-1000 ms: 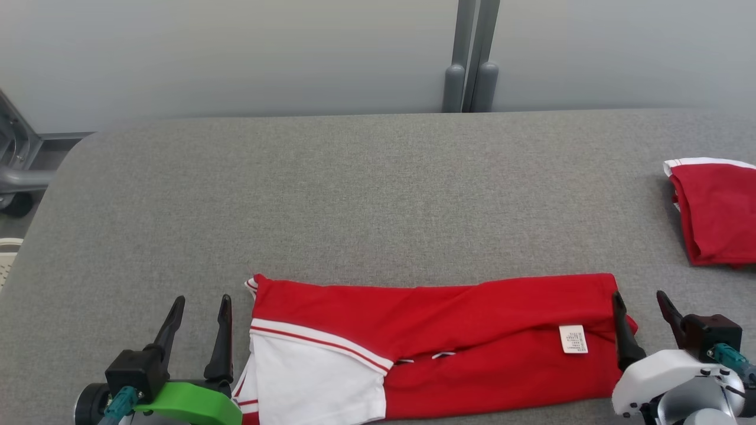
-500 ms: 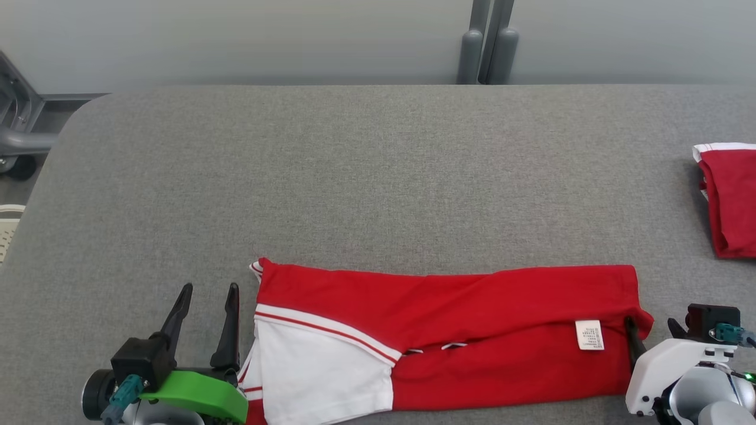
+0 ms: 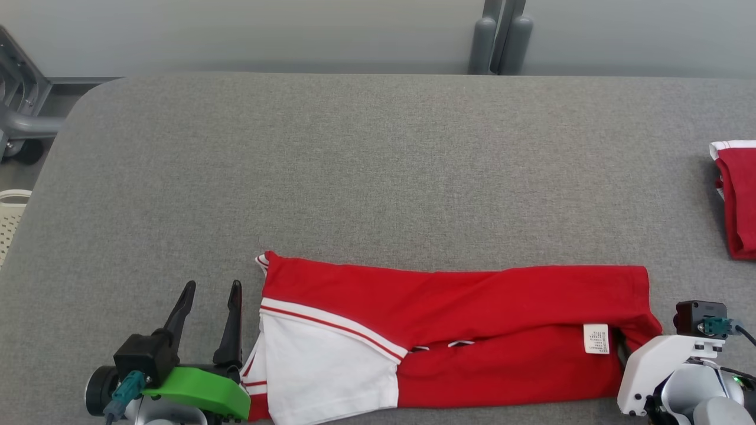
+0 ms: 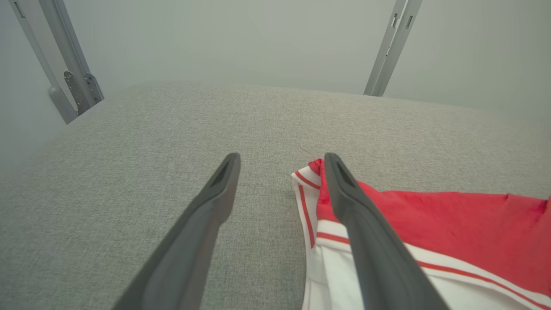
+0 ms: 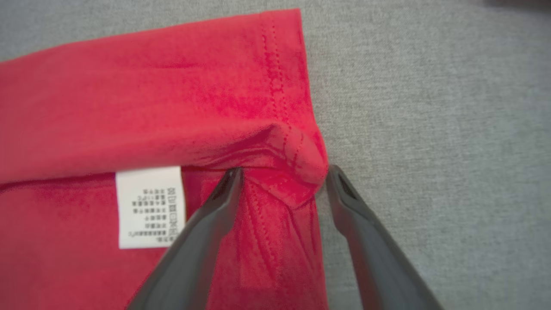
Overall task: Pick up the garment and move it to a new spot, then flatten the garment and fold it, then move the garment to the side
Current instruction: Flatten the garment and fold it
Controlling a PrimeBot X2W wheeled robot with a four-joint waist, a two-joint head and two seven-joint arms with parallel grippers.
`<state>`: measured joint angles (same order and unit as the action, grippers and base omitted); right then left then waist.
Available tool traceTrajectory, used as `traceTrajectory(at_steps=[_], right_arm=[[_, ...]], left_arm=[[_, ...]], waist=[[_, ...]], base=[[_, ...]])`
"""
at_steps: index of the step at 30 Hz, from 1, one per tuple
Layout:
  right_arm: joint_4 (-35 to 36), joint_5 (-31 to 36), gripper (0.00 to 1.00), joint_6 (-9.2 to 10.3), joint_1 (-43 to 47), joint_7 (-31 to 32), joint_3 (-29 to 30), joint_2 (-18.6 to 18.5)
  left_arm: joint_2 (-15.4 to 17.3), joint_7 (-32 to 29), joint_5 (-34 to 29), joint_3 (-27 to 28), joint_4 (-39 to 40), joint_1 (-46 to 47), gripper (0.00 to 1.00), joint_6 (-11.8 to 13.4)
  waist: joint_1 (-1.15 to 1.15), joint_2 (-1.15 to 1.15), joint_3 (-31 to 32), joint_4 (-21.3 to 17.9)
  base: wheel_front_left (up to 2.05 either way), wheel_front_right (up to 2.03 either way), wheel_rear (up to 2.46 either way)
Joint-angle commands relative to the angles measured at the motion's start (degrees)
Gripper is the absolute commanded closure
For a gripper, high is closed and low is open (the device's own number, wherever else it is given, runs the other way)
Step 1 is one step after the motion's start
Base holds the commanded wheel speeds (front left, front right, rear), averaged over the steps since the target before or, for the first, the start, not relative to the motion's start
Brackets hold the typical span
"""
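Although the right end effector [image 5: 284,172] is mostly hidden behind its own white wrist housing [image 3: 649,366] in the head view, the right wrist view shows its two fingers standing apart and clamped on nothing. One finger lies over red cloth. The other lies over bare desk [image 3: 378,177], just beside the right hem of the garment [image 3: 455,336], and a bunched hem corner sits between the tips. Whether either finger touches the cloth cannot be determined.

The garment lies near the desk's front edge as a long folded band. Its long axis runs left to right across the head view. The white panel with red striping forms its left end, and the plain red stitched hem forms its right end. The bottom of the head view cuts off its near-left corner.

Just beside the garment's left end sits the left end effector [image 3: 213,284], fingers apart and empty.

A white care label [image 5: 149,206] lies on the garment near its right end. It carries rows of small dark print, too blurred to read.

Well apart from the garment, to its right and farther back, a second red item with white trim [image 3: 735,200] is cut off by the frame edge. Its type cannot be made out.
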<state>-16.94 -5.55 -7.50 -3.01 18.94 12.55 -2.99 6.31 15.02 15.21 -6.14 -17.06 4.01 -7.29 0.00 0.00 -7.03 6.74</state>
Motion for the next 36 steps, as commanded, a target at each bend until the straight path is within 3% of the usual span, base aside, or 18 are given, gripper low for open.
traceTrajectory(at_steps=[1,3,5,6,7,8,10,24,30,36], right_arm=[[-0.82,-0.43,0.26,0.03,-0.7,1.08,-0.22,0.11],[-0.61,-0.27,0.51,0.03,-1.08,1.69,-0.31,0.09],[-0.43,-0.17,0.62,0.03,-1.65,2.34,-0.28,0.09],[-0.4,-0.08,0.78,0.04,-1.85,2.55,-0.25,0.02],[-0.4,-0.08,0.78,0.04,-1.85,2.55,-0.25,0.02],[-0.48,0.0,0.9,0.06,-1.96,2.96,-0.25,0.02],[-0.47,0.08,1.0,0.07,-2.1,3.28,-0.09,0.0],[3.72,0.98,1.0,0.09,-1.83,5.12,7.89,-1.06],[9.5,2.26,1.0,0.08,0.65,8.63,13.18,-2.66],[19.94,4.36,1.0,0.07,5.02,15.26,17.42,-2.88]], left_arm=[[0.08,0.18,0.14,0.0,-0.12,0.94,0.0,-0.16],[0.16,0.18,0.2,0.01,-0.16,1.1,0.0,-0.19],[0.22,0.18,0.25,-0.03,-0.22,1.27,0.0,-0.2],[0.2,0.18,0.3,-0.03,-0.26,1.35,0.0,-0.2],[0.2,0.18,0.3,-0.03,-0.26,1.35,0.0,-0.2],[0.18,0.18,0.36,-0.05,-0.33,1.41,0.0,-0.21],[0.14,0.18,0.55,-0.19,-0.44,1.46,0.0,-0.22],[0.34,0.18,1.02,0.1,-0.01,0.9,0.0,-0.23],[0.2,0.18,0.84,-0.12,0.56,0.49,0.0,-0.24],[0.04,0.18,1.09,-0.18,0.69,0.48,0.0,-0.24]], waist=[[0.0,0.0,-0.09,0.08],[0.0,0.0,-0.18,0.12],[0.0,0.0,-0.3,0.18],[0.0,0.0,-0.37,0.2],[0.0,0.0,-0.37,0.2],[0.0,0.0,-0.43,0.23],[0.0,0.0,-0.48,0.3],[0.0,0.0,-0.34,-0.08],[0.0,0.0,-0.31,-0.34],[0.0,0.0,-0.08,-0.66]], base=[[0.0,0.0,0.0],[0.0,0.0,0.0],[0.0,0.0,0.0],[0.0,0.0,0.0],[0.0,0.0,0.0],[0.0,0.0,0.0],[0.0,0.0,0.0],[0.0,0.0,0.0],[0.0,0.0,0.0],[0.0,0.0,0.0]])
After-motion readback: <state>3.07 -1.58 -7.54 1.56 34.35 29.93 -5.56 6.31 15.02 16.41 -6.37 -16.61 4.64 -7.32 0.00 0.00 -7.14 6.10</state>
